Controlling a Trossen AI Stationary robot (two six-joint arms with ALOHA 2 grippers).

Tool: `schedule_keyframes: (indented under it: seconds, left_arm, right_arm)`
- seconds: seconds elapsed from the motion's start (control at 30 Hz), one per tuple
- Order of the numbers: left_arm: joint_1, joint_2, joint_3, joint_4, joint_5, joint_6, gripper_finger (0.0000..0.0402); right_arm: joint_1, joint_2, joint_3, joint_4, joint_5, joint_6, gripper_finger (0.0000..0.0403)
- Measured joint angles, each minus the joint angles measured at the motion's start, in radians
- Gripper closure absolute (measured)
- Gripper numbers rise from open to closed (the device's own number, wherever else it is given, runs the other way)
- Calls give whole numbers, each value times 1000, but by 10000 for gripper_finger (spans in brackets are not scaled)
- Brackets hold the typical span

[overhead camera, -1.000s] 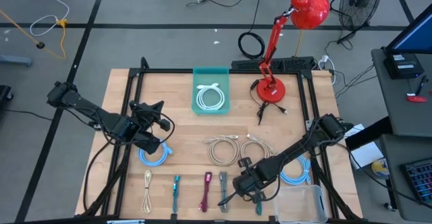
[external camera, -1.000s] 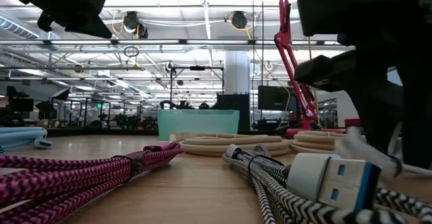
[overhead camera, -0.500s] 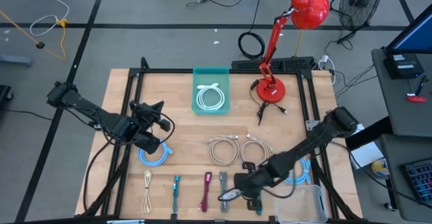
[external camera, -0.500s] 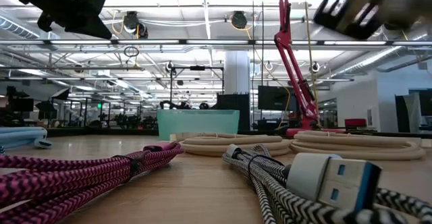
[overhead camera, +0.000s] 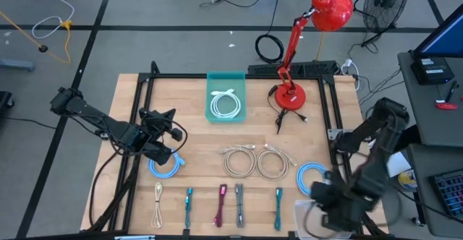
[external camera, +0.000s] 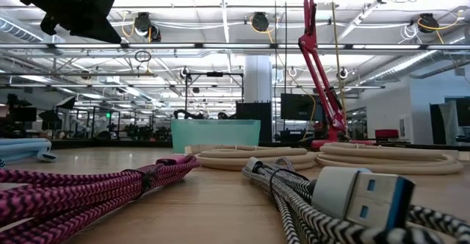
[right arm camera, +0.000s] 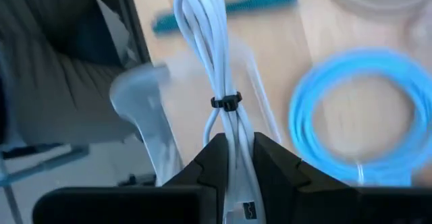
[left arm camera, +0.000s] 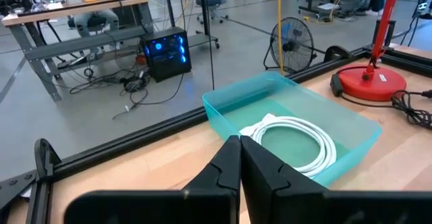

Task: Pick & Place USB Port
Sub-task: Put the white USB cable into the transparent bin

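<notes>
Overhead looks down, low camera skims level; both share the teal bin [overhead camera: 226,95].

Two dark, thin arms are showing black cables along their sides. Each gripper, the left gripper [left arm camera: 240,158] and the right gripper [right arm camera: 237,158], is wearing two chunky black fingers.

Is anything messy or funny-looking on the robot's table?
Nothing looks spilled or broken. The bundled cables lie in a neat row along the wooden table's near edge. One thing stands out: the right gripper holds a tied white cable bundle above the clear plastic bin at the table's corner.
</notes>
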Motion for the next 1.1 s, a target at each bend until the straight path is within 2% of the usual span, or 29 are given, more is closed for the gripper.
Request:
schedule_keyframes:
  seconds: [0.13, 0.3, 0.4, 0.5, 0.67, 0.8, 1.1]
  left_arm:
    - [0, 0, 0, 0, 9, -2, 394]
    - [0, 0, 0, 1, 23, -3, 394]
    - [0, 0, 0, 1, 23, -3, 394]
    - [0, 0, 0, 1, 23, -3, 394]
    - [0, 0, 0, 1, 24, -3, 394]
    - [0, 0, 0, 0, 24, -3, 394]
    - [0, 5, 0, 1, 26, -6, 394]
  right_arm:
    - [78, 26, -38, 53, -21, 61, 353]
    - [107, 56, -151, 258, -127, 138, 353]
    - [112, 61, -234, 330, -134, 169, 353]
    - [114, 61, -319, 368, -166, 193, 353]
    - [113, 60, -421, 376, -292, 264, 353]
    - [112, 60, -446, 381, -340, 278, 353]
    - [109, 53, -447, 442, -330, 303, 321]
